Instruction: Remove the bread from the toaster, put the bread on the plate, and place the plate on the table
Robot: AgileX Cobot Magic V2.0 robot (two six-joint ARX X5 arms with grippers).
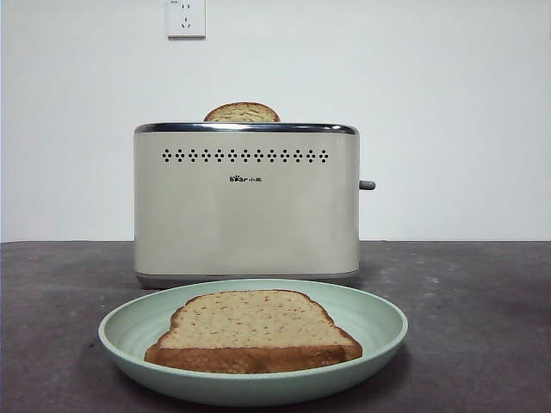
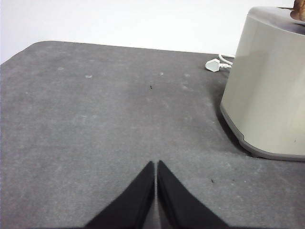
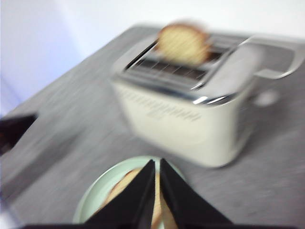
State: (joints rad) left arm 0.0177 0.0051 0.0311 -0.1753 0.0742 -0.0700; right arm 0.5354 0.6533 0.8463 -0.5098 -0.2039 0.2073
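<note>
A slice of bread (image 1: 252,329) lies flat on the mint-green plate (image 1: 379,323), which rests on the table (image 1: 482,292) in front of the cream toaster (image 1: 245,206). A second slice (image 1: 242,113) stands in the toaster's slot with only its domed top showing. Neither gripper shows in the front view. My right gripper (image 3: 157,162) is shut and empty, raised above the plate (image 3: 95,195) and its bread (image 3: 121,191); this view is blurred. It faces the toaster (image 3: 181,119) and its slice (image 3: 183,44). My left gripper (image 2: 156,163) is shut and empty, low over bare table beside the toaster (image 2: 267,90).
A white plug and cord (image 2: 214,64) lie on the table behind the toaster. The grey lever (image 1: 367,185) sticks out of the toaster's right side. A wall socket (image 1: 185,17) is on the wall behind. A dark shape (image 3: 14,129) sits at the edge of the right wrist view.
</note>
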